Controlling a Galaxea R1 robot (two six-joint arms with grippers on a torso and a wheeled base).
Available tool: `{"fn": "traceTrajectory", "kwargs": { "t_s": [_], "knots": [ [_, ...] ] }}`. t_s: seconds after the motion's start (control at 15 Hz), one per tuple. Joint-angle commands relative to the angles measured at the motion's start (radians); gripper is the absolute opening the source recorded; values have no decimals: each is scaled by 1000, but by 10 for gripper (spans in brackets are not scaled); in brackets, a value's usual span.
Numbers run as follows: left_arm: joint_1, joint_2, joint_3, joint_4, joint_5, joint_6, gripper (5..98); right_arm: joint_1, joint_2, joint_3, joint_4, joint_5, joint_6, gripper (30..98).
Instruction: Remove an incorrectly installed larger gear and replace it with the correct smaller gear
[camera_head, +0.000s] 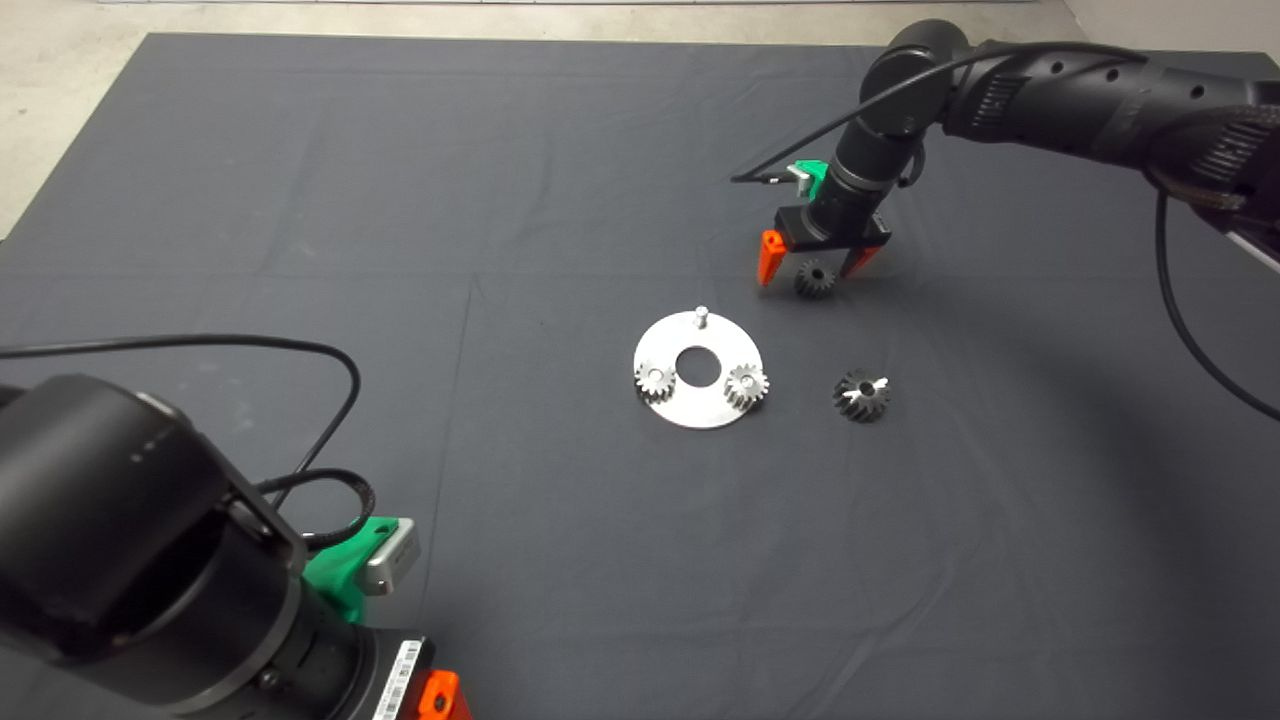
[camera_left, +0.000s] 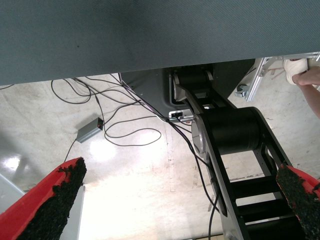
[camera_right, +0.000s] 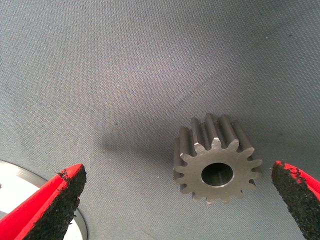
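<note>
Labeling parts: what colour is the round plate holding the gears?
Bright silver metal plate; head view.

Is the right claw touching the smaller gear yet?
Apart. In the right wrist view, bare mat shows between the smaller gear and each finger of the open right claw straddling it.

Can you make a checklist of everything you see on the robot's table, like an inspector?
Surface: dark mat, creased, otherwise bare.
Job's things: round metal plate with two small gears and one bare pin; the larger gear lies beside the plate; the smaller gear lies apart.
Clutter: nothing seen.
Grippers: right gripper straddles the smaller gear, jaws open; left gripper parked at the lower left, jaws open.
Cables: black cable across the mat; more on the floor.
Surroundings: pale floor, a small grey box.
</note>
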Motion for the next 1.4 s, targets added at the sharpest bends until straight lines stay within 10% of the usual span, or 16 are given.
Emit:
{"fn": "traceTrajectory", "kwargs": {
  "t_s": [0.0, 1.33],
  "knots": [
    [-5, 0, 12, -19, 0, -3, 981, 12, 0, 1, 18, 4, -4, 980],
    [-5, 0, 12, -19, 1, -3, 981, 11, -6, 0, -131, 2, -4, 978]
  ]
}}
